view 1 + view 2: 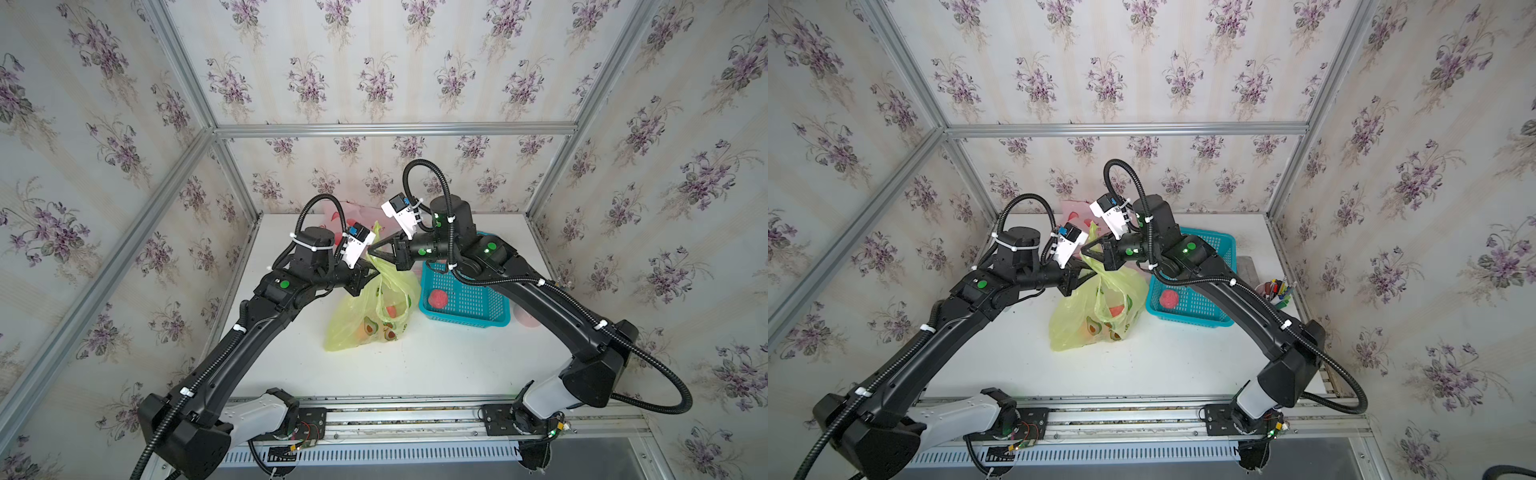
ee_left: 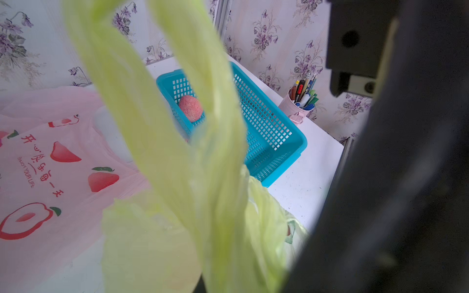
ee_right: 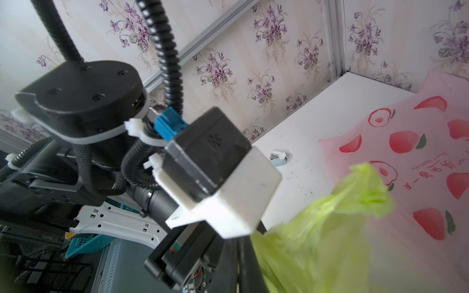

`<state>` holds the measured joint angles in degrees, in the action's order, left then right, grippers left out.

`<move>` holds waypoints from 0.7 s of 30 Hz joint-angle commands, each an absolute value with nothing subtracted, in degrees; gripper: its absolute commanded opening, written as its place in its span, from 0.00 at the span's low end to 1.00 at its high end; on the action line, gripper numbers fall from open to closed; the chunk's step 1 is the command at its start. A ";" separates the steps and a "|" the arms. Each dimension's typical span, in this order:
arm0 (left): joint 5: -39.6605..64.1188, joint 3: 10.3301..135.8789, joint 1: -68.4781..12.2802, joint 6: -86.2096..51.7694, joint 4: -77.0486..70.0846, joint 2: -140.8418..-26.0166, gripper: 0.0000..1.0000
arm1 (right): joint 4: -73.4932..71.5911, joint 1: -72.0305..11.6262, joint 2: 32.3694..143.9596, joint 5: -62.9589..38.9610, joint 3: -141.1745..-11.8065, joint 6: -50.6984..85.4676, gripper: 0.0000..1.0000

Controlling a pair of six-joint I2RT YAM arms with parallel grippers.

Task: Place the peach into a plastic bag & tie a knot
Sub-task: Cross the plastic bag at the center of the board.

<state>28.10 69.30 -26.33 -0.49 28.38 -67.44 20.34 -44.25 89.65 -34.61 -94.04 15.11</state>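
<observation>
A yellow-green plastic bag (image 1: 353,328) with avocado prints stands mid-table, and an orange-red peach (image 1: 390,311) shows inside its mouth. Its two handles are pulled up. In both top views my left gripper (image 1: 370,272) looks shut on one handle; in the left wrist view the handles (image 2: 203,152) hide the jaws. My right gripper (image 1: 371,250) sits just above and is shut on the other handle, whose end (image 1: 376,229) sticks up past it. In the right wrist view the black fingers (image 3: 243,266) lie together against the green plastic (image 3: 317,241). Another peach (image 1: 437,298) lies in the blue basket.
The blue basket (image 1: 490,307) stands to the right of the bag, under my right arm. A pink printed bag (image 2: 50,165) lies flat at the back. A pink cup of pens (image 1: 1277,291) is near the right wall. A small white-blue clip (image 3: 278,156) lies by the back left wall.
</observation>
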 commanded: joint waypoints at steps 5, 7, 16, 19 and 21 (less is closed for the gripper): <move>28.68 71.83 -26.33 2.34 30.83 -67.95 0.29 | 21.06 -44.30 90.00 -34.01 -95.22 14.64 0.00; 29.09 72.58 -26.50 2.81 31.78 -68.29 0.37 | 21.40 -44.22 89.75 -34.01 -95.47 14.00 0.00; 33.68 74.22 -26.61 4.17 35.17 -68.71 0.54 | 22.83 -43.90 90.42 -34.01 -96.97 12.74 0.00; 35.58 74.76 -26.55 3.88 35.32 -69.79 0.54 | 22.28 -43.86 90.45 -34.79 -97.02 13.05 0.00; 35.75 75.29 -26.63 3.65 35.23 -70.43 0.54 | 21.81 -43.86 90.70 -35.58 -97.00 13.48 0.00</move>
